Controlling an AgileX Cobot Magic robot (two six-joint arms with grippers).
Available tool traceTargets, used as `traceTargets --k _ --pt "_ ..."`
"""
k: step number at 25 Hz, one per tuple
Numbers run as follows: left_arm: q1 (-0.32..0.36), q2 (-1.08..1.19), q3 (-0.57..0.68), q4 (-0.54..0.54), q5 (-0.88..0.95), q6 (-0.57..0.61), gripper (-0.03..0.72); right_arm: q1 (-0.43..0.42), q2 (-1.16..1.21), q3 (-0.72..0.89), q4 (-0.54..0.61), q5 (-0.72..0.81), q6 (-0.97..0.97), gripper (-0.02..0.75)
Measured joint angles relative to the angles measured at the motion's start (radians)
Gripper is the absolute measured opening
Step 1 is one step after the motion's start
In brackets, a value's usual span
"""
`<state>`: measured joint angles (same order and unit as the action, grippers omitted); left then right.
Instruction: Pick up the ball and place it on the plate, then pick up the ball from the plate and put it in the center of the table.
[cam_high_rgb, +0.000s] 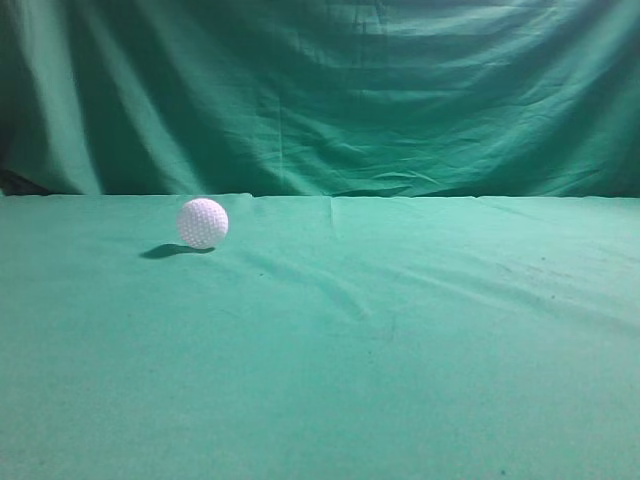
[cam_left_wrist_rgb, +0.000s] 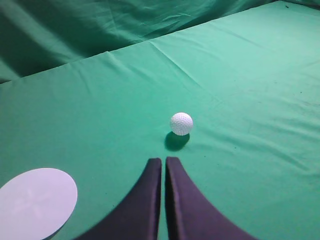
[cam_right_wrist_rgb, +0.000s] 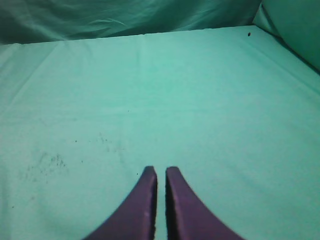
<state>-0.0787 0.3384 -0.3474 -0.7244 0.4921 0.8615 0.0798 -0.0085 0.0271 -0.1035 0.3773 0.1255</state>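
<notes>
Two tools (cam_left_wrist_rgb: 163, 162) (cam_right_wrist_rgb: 161, 172), one plate (cam_left_wrist_rgb: 36, 202), one ball (cam_left_wrist_rgb: 181, 123)

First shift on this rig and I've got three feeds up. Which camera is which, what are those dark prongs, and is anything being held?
The wide feed looks along the table from the front. The other two come from cameras on each arm's wrist. The dark prongs are the left gripper and right gripper, both shut and holding nothing. The ball sits loose on the cloth, just ahead of the left gripper. The plate, pale and round, lies to that gripper's left. The right wrist feed shows only cloth.
</notes>
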Motion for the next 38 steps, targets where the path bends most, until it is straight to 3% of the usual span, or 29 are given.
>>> traceTargets --k 18,21,27,38 --pt "0.0 -0.032 0.0 0.0 0.0 0.0 0.0 0.0 0.0 0.0 0.0 0.002 0.0 0.06" --pt "0.0 -0.121 0.004 0.064 0.0 -0.007 0.0 0.0 0.0 0.0 0.0 0.002 0.0 0.06" --pt "0.0 -0.314 0.133 0.15 -0.088 -0.096 0.0 0.0 0.0 0.0 0.0 0.002 0.0 0.06" --pt "0.0 -0.349 0.37 0.13 -0.356 -0.153 0.0 0.0 0.0 0.001 0.0 0.004 0.0 0.06"
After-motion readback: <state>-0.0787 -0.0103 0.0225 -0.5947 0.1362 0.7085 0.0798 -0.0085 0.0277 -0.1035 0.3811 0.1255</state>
